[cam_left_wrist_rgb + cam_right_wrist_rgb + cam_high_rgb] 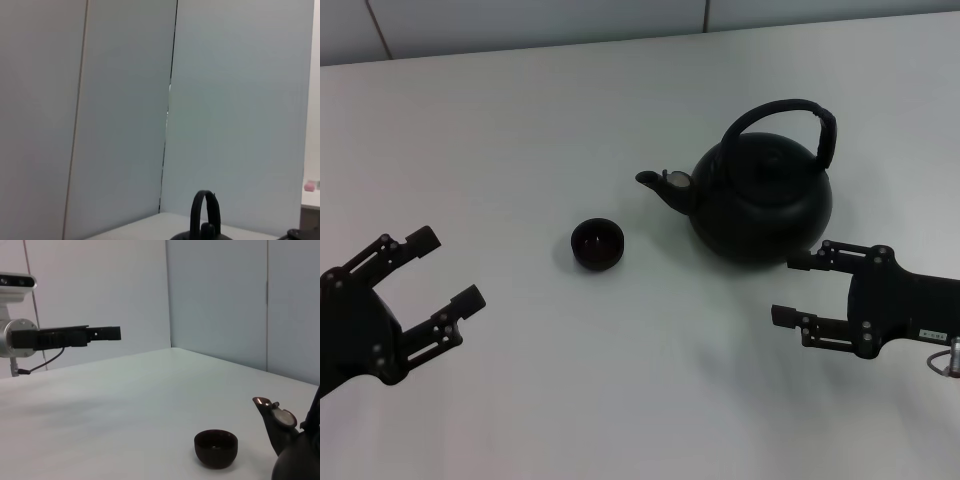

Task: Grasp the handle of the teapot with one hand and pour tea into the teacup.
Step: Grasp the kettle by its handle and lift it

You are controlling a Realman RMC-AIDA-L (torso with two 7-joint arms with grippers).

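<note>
Nothing grasped yet — both arms over the table [520,100], one at either side. Right gripper [798,290] has its fingers spread wide, empty, pointing toward 9 o'clock in the head view. The teapot [760,200] sits just past it, at about 11 o'clock from the fingertips, close but apart. Its handle [790,115] arches over the lid, the hoop running roughly 9-to-3, spout [655,182] aimed at 9 o'clock toward the teacup [597,243]. Cup stands upright, near the spout tip but not under it, at about 8 o'clock from it.

Left gripper [445,270] also wide and empty, well apart at 9 o'clock from the cup — the right arm is clearly nearer the handle. To reach, it likely must rise over the pot body, then close across the hoop. Nothing stands between; only the pot's own bulge is in the way.
</note>
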